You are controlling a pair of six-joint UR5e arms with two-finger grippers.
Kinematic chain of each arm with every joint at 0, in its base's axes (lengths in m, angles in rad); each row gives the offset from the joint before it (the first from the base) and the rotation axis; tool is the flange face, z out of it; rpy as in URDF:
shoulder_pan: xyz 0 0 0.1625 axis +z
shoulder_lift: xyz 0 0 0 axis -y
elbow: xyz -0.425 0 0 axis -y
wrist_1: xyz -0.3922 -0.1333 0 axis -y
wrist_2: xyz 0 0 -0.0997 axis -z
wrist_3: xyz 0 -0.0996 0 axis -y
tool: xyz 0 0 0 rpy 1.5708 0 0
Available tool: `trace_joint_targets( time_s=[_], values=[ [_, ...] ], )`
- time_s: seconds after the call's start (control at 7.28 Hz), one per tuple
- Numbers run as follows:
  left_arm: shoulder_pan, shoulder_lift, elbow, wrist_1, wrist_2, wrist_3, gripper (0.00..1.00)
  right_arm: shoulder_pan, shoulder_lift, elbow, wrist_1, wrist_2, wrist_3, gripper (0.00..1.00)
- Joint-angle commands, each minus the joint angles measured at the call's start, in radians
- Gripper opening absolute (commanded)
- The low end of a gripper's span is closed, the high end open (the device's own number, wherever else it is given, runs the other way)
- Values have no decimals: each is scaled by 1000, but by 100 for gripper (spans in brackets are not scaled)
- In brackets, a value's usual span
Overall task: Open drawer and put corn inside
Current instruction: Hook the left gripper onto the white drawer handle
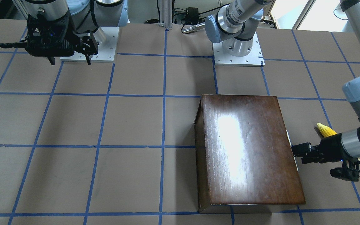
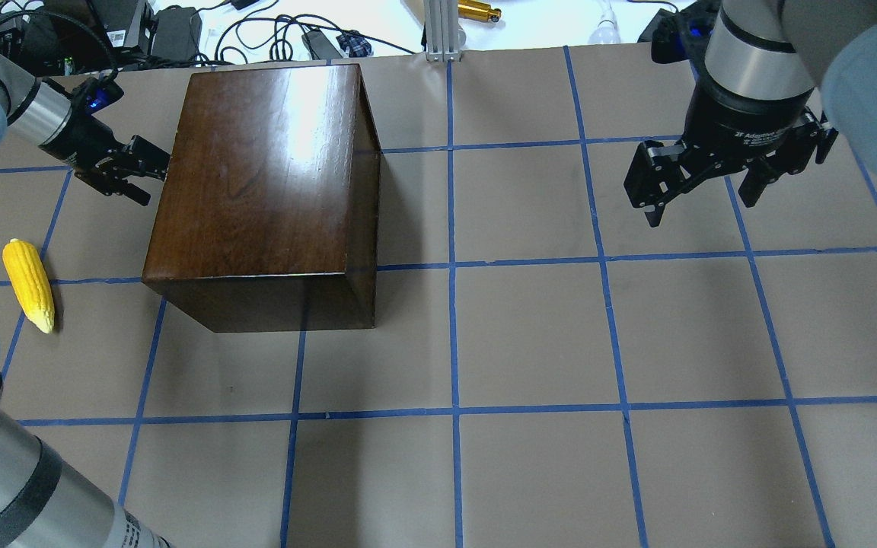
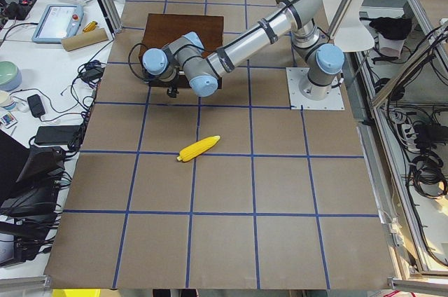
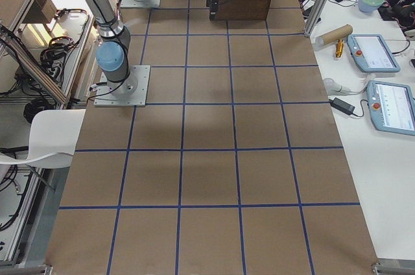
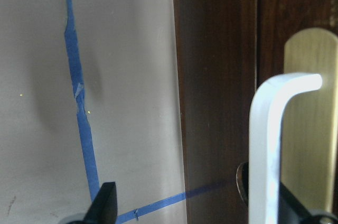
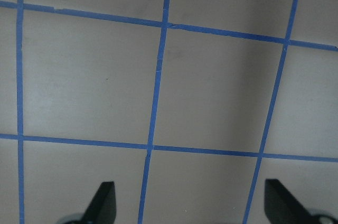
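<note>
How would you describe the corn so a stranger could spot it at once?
Find the glossy dark-brown wooden box on the brown taped table. On the robot's left of it, apart from the box, lies the corn. It is the only bright yellow thing there: a tapered, knobbly cob.

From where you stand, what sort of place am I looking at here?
Most likely a robotics research lab or test cell: a brown-paper table gridded with blue tape, a grey robot arm bolted to a white metal plate, and blue-framed control tablets on a white side bench.
</note>
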Motion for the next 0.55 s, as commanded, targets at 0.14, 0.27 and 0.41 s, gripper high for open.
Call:
trace_joint_targets(
  time_s=[0.14, 0.27, 0.41],
  values=[
    [16, -2, 1, 1, 2, 6, 100, 0, 0, 0, 0, 0, 1, 100],
    [29, -2, 1, 1, 3, 15, 100, 0, 0, 0, 0, 0, 1, 100],
    [38, -2, 1, 3, 8, 16, 100, 0, 1, 0, 0, 0, -1, 100]
  ],
)
